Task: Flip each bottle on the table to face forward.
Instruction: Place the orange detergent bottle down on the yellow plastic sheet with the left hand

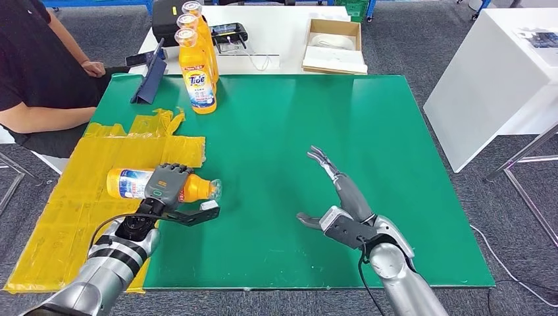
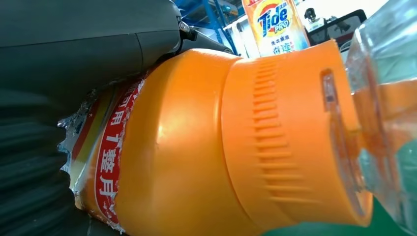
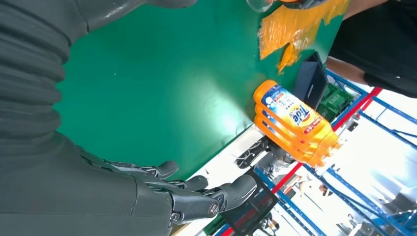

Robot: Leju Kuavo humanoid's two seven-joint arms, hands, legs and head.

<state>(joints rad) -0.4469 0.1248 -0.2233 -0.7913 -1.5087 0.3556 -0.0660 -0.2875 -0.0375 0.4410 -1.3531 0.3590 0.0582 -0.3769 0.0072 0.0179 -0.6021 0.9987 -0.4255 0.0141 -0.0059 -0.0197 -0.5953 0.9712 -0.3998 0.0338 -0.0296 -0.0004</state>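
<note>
An orange Tide bottle point(image 1: 131, 184) lies on its side at the left of the green table point(image 1: 296, 118), its clear cap point(image 1: 214, 189) toward the middle. My left hand point(image 1: 168, 187) lies over its body and grips it; up close the left wrist view shows the bottle's orange shoulder point(image 2: 196, 147) pressed against the hand point(image 2: 74, 54). Three more Tide bottles point(image 1: 197, 62) stand upright in a row at the table's far left, labels facing me; they also appear in the right wrist view point(image 3: 295, 123). My right hand point(image 1: 339, 204) hovers open over the table's near middle, fingers point(image 3: 206, 196) spread.
Yellow plastic sheeting point(image 1: 79, 197) covers the table's left edge. A person in black point(image 1: 33, 66) sits at the far left. A dark blue stand point(image 1: 150, 76) is on the table's far left corner; a cardboard box point(image 1: 334, 45) and a black device point(image 1: 229, 33) lie beyond the far edge. A white cabinet point(image 1: 500, 72) stands to the right.
</note>
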